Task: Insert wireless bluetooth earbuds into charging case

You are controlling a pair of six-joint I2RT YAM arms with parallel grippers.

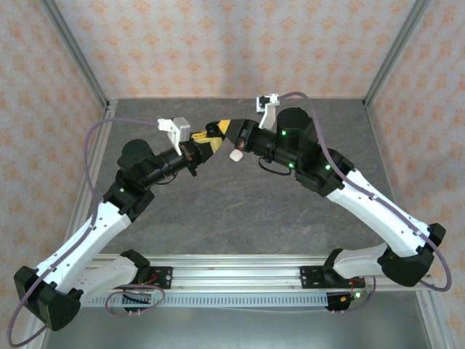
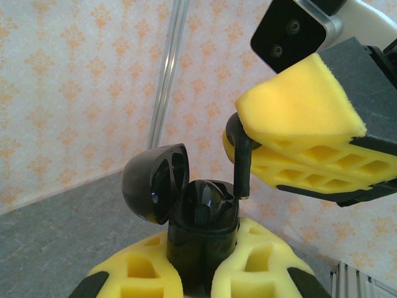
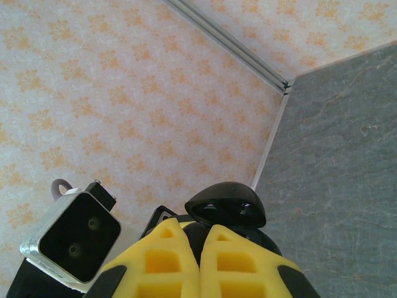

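Observation:
My left gripper [image 2: 198, 273] is shut on a black charging case [image 2: 201, 239], held upright above the table with its lid [image 2: 155, 183] swung open to the left. One black earbud [image 2: 205, 205] sits in the case. My right gripper [image 2: 239, 124] is shut on a second black earbud [image 2: 242, 161], pinching its head; the stem points down, its tip just above the case's right rim. In the right wrist view the right gripper [image 3: 200, 233] has its pads together with the lid [image 3: 226, 205] just beyond. In the top view the left gripper [image 1: 202, 145] and right gripper [image 1: 218, 131] meet at mid-table.
A small white rounded object [image 1: 235, 155], seemingly a case, lies on the grey table [image 1: 240, 211] just below the right gripper. The left wrist camera [image 3: 71, 239] sits close beside the right fingers. Patterned walls enclose the table at the back and sides.

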